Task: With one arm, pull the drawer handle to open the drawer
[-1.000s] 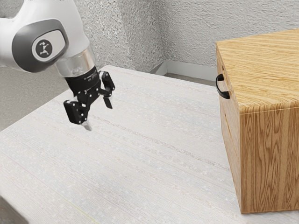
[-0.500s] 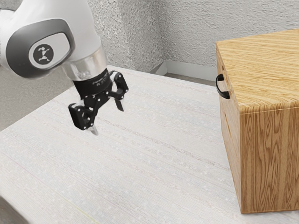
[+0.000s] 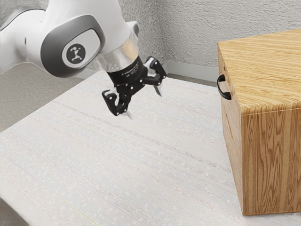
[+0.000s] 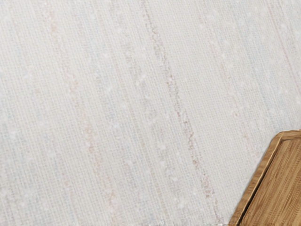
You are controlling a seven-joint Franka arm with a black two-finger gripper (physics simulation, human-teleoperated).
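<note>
Carried gripper [image 3: 144,104] toward exterior view's right since half-second ago, closer to drawer handle [image 3: 224,87], well apart, with jaws spread.

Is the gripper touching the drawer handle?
Apart. The exterior view shows the open gripper above the table, with a wide gap between it and the handle.

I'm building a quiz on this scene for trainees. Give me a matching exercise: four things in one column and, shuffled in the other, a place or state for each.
1. black curved drawer handle
2. oak-grain wooden cabinet
3. pale wood-plank table
4. black two-finger jaws

A. spread open in the air
B. carries the cabinet
C. stands at the exterior view's right
D. on the cabinet's front face, untouched

Pairs: 1-D, 2-C, 3-B, 4-A
</note>
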